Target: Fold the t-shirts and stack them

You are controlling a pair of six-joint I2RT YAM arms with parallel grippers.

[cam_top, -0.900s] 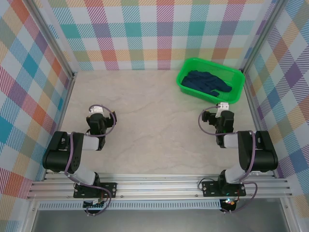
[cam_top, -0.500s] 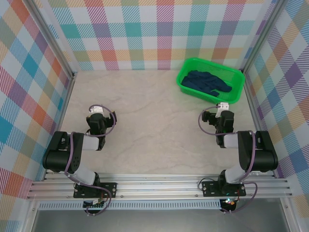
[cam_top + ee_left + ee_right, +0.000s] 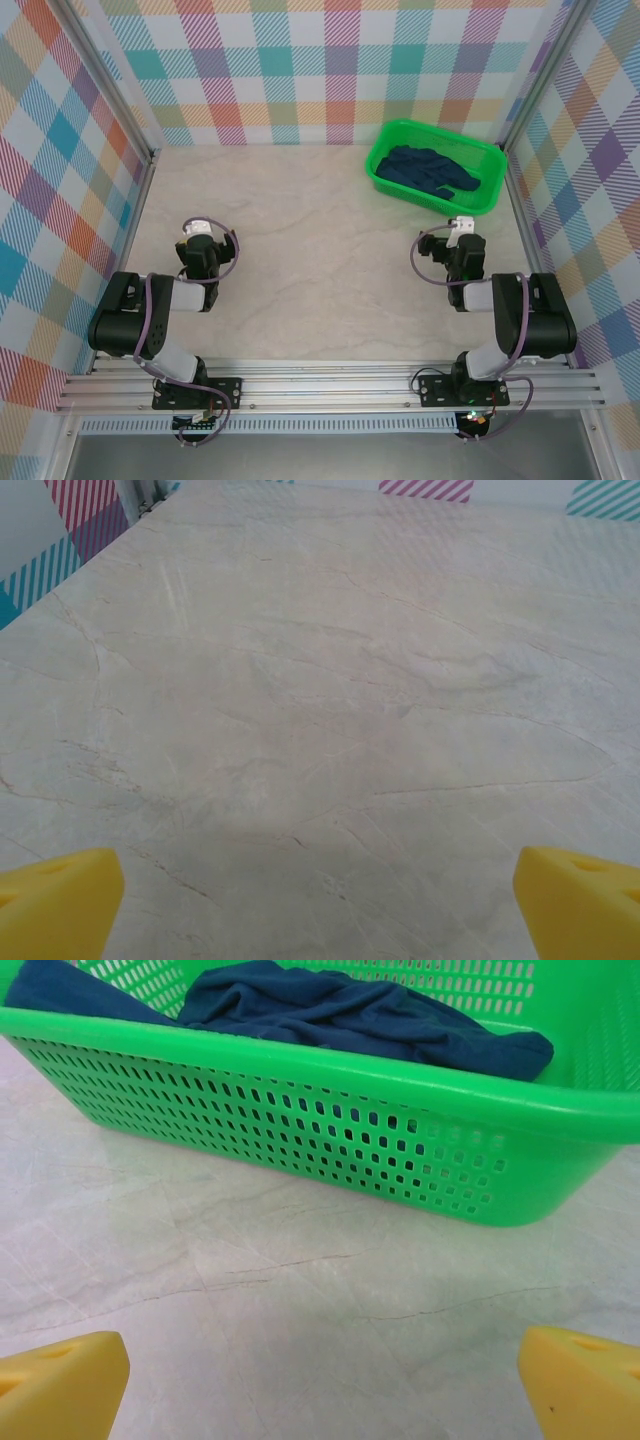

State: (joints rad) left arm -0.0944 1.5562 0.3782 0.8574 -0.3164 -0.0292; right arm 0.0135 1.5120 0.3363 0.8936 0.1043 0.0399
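Crumpled shirt [image 3: 340, 1010] in basket [image 3: 300, 1110], ready for grabbing. Right fingers [image 3: 461, 226] facing basket, spread apart; left fingers [image 3: 201, 232] spread, empty.

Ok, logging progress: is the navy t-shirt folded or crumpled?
Crumpled: the navy t-shirt lies in loose, uneven wrinkles inside the green plastic basket, with no flat folded edges.

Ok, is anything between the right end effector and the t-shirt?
Yes: the near wall of the green basket. The t-shirt lies inside, behind it; the right end effector sits low in front and likely must clear the rim.
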